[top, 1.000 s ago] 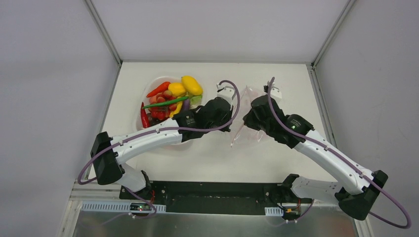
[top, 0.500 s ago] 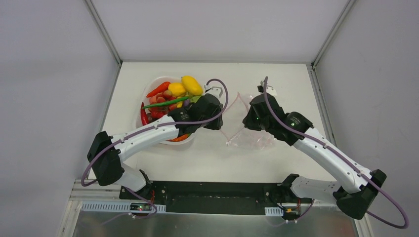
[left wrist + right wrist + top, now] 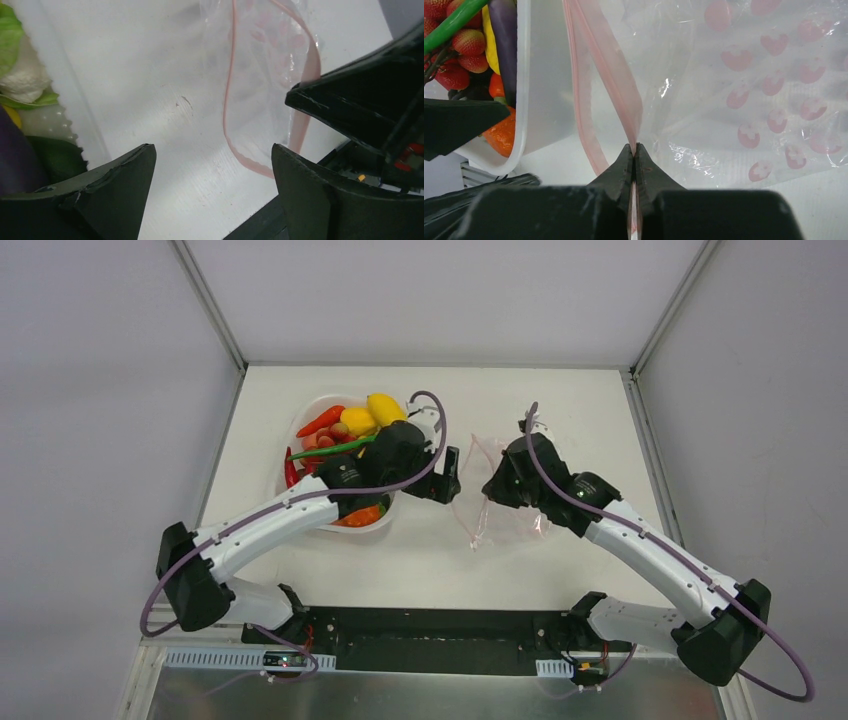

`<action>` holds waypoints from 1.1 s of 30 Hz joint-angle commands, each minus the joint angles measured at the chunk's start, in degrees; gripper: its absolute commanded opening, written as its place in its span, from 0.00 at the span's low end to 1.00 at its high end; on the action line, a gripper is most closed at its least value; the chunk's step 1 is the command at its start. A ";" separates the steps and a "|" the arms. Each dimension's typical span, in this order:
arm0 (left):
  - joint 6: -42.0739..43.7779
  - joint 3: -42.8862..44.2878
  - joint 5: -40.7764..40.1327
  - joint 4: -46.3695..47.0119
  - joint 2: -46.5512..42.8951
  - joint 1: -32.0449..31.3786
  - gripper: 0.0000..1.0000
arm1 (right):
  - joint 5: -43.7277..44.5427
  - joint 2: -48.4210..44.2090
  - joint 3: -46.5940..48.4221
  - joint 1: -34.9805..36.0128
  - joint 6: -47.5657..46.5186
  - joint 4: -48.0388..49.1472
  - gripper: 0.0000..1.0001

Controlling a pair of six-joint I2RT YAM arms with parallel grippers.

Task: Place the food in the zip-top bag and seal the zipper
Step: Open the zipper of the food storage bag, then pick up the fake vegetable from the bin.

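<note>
White desk [image 3: 560, 400]. Food [image 3: 385, 412] lies 9 o'clock of your left end effector [image 3: 212, 150], jaws wide, empty. Right end effector [image 3: 634, 150]: clamped on zipper [image 3: 611, 80].

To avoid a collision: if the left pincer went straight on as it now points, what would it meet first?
Likely the pink zipper of the zip-top bag, which the right pincer holds; depth is unclear.

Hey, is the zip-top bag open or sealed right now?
Open. The zipper halves loop apart on the zip-top bag, with the right gripper pinching one half.
</note>
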 commanded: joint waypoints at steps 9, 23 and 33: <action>22.56 5.09 1.35 -22.12 -17.81 15.76 0.99 | -5.65 -0.77 -1.13 -0.93 1.04 5.47 0.00; 47.43 11.83 22.59 -39.65 -9.88 44.86 0.87 | -8.18 -0.55 -2.06 -0.98 0.36 6.56 0.00; 55.53 21.73 21.91 -41.04 -1.81 49.52 0.86 | -9.58 0.07 -2.33 -1.00 -0.36 6.56 0.00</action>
